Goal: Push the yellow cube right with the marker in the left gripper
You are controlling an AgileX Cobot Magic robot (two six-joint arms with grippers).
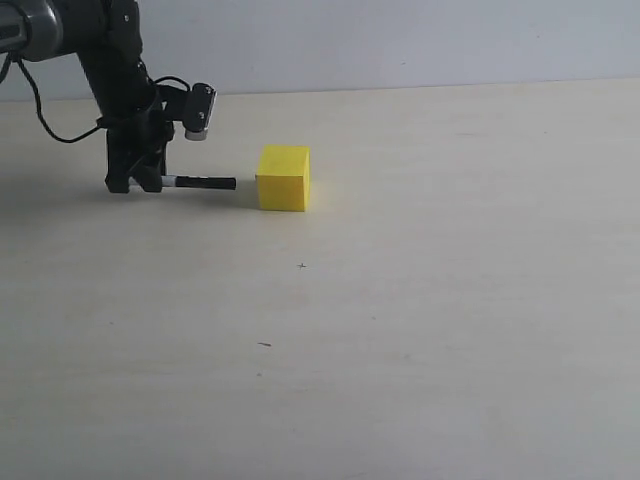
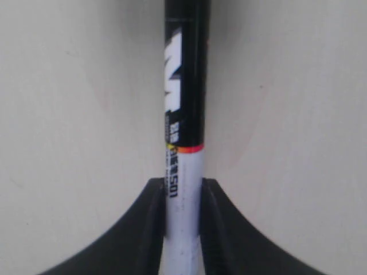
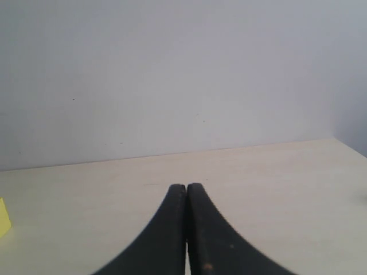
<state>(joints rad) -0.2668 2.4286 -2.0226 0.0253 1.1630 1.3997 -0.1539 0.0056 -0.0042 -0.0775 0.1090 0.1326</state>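
The yellow cube [image 1: 284, 178] rests on the pale table, left of centre in the exterior view. My left gripper [image 1: 140, 180] hangs low at the far left, shut on the marker [image 1: 200, 183], which lies level and points right. A small gap separates its black tip from the cube's left face. In the left wrist view the marker [image 2: 183, 137] runs between the black fingers [image 2: 150, 229], white barrel in the grip, black cap beyond. My right gripper [image 3: 186, 189] is shut on nothing, out of the exterior view. A sliver of the yellow cube [image 3: 3, 217] shows at that view's edge.
The light wooden table [image 1: 420, 300] spreads wide to the right of the cube and toward the front. A white wall [image 1: 400, 40] rises behind the table's far edge. A black cable [image 1: 45, 120] loops from the left arm.
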